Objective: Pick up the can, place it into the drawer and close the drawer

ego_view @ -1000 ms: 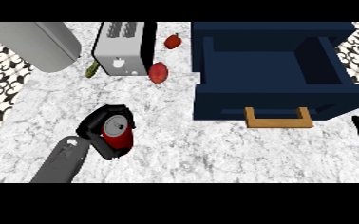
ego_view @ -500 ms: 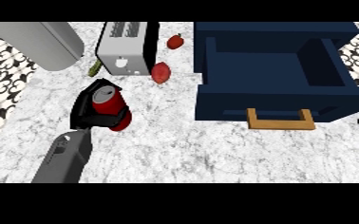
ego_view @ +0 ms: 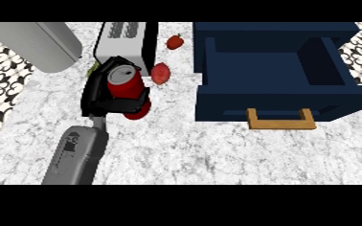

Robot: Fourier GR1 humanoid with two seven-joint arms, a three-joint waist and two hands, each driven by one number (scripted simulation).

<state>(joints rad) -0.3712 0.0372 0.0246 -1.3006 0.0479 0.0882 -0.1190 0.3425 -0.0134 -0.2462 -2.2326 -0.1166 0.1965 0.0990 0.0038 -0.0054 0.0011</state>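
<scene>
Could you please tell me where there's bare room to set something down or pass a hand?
Free: the counter below the drawer, right of the forearm, and the drawer's floor. Crowded: between the toaster, the left hand curled round the can, and the red object.

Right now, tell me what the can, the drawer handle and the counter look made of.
The can is likely metal: red painted body, dull grey lid. The handle looks wooden, matte tan. The counter seems marble-like stone, white with grey veins.
</scene>
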